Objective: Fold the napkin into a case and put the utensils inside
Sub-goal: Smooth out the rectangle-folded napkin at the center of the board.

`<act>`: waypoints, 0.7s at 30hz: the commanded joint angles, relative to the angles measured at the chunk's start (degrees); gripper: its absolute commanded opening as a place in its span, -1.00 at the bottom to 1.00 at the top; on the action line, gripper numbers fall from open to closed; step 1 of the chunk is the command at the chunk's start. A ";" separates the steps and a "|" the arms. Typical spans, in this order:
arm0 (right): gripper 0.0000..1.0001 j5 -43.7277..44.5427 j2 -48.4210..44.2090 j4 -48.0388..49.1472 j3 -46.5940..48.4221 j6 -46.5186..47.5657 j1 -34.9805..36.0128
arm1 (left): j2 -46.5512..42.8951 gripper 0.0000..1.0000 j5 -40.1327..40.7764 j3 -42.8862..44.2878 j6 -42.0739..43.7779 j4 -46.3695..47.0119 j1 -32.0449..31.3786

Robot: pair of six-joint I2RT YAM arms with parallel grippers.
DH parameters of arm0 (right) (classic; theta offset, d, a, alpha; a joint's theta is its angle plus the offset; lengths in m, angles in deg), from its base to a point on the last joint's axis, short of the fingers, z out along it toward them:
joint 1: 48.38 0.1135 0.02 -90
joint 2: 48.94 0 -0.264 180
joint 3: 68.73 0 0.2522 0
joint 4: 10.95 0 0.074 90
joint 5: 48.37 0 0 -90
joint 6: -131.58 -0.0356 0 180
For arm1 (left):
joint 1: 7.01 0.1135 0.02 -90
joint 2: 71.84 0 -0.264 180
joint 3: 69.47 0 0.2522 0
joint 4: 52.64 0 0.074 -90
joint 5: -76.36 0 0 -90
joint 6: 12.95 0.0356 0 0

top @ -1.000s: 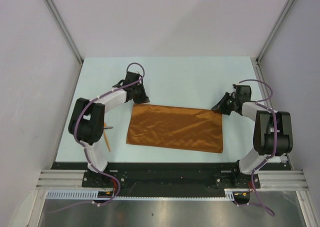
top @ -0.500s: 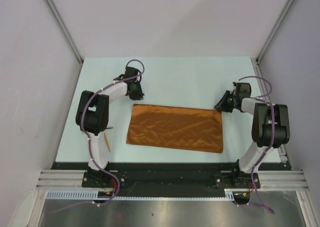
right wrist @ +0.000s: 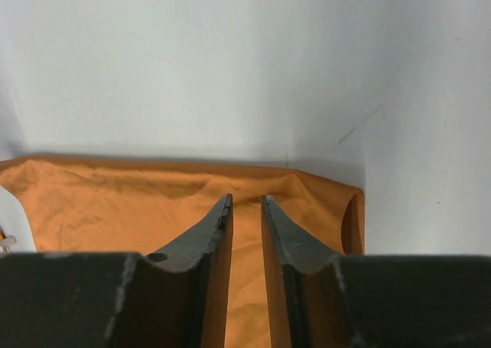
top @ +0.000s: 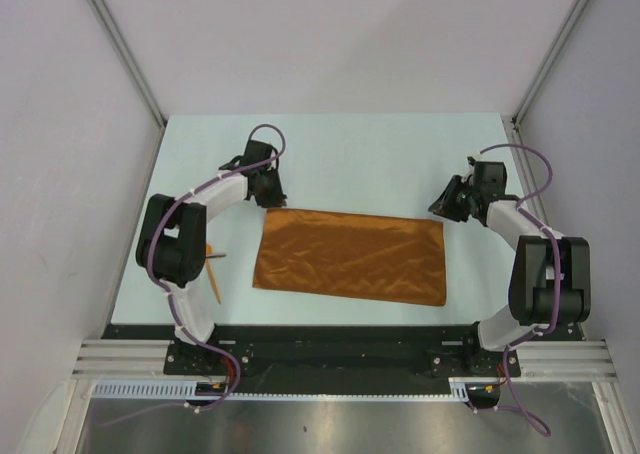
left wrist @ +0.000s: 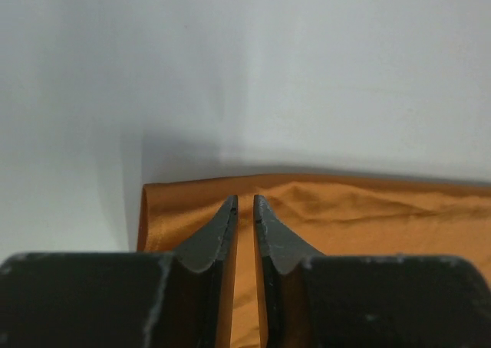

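We have eased both arms off the far corners. The left gripper (top: 271, 195) at ten o'clock and the right gripper (top: 443, 208) at two are narrowly parted and empty. The napkin (top: 350, 256) lies mid-table, seemingly folded once. More folds remain, and the utensils (top: 214, 286) wait at nine.

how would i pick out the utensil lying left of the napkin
On the pale table, look just left of the flat rust-orange napkin, close beside the left arm. The utensil lying there is a slim orange stick, far thinner and smaller than the cloth.
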 commanded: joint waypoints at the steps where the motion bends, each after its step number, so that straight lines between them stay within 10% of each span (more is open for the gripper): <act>1: -0.51 -2.02 2.91 0.26 -1.67 -0.07 -1.58 | 1.58 -0.67 -1.77 -0.20 -1.81 0.35 2.40; 14: -0.59 5.34 11.62 0.70 1.32 0.99 -3.08 | 9.22 -0.70 3.68 6.39 2.58 -1.93 4.07; 21: -0.44 14.49 2.94 -7.89 3.52 1.60 -0.62 | -0.93 -0.46 15.45 8.08 7.69 -4.04 1.35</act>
